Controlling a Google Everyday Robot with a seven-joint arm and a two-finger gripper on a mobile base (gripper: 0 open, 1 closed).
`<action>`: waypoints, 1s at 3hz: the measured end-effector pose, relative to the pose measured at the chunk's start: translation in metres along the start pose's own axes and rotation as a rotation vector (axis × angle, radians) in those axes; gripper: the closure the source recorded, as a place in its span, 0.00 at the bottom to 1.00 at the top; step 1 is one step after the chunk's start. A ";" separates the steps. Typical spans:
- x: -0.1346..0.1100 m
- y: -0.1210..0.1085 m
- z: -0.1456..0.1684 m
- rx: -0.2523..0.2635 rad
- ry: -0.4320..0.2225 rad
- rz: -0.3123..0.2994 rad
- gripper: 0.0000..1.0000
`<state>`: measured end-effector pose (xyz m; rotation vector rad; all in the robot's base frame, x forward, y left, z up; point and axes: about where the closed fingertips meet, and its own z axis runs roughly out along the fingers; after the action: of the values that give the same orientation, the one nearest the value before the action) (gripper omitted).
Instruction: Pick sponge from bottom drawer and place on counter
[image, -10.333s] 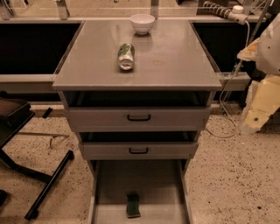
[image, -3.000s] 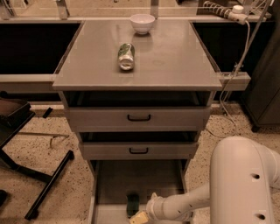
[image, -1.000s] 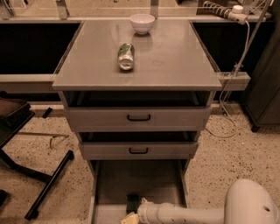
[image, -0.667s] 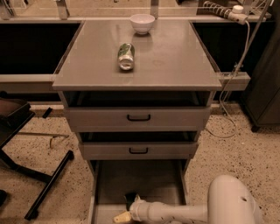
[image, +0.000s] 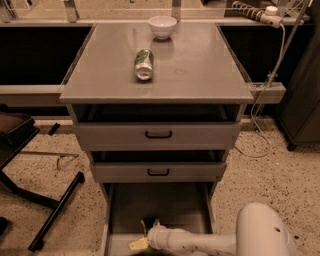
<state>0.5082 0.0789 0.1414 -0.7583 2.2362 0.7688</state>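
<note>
The pincer (image: 140, 239) hangs low in the drawer (image: 175, 205), the sponge (image: 150, 221) touching or just behind it, its axis hidden; grip state I cannot tell.

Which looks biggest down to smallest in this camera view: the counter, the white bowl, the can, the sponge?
1. counter
2. white bowl and can: they look about alike, and the bowl sits farther back.
3. sponge, partly hidden by the gripper reaching into the bottom drawer.
</note>
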 end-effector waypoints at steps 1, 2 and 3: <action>-0.001 -0.003 0.006 0.006 0.000 -0.002 0.00; 0.001 -0.006 0.013 0.012 0.011 -0.003 0.00; 0.005 -0.010 0.019 0.011 0.036 0.013 0.00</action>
<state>0.5190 0.0838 0.1224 -0.7589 2.2777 0.7533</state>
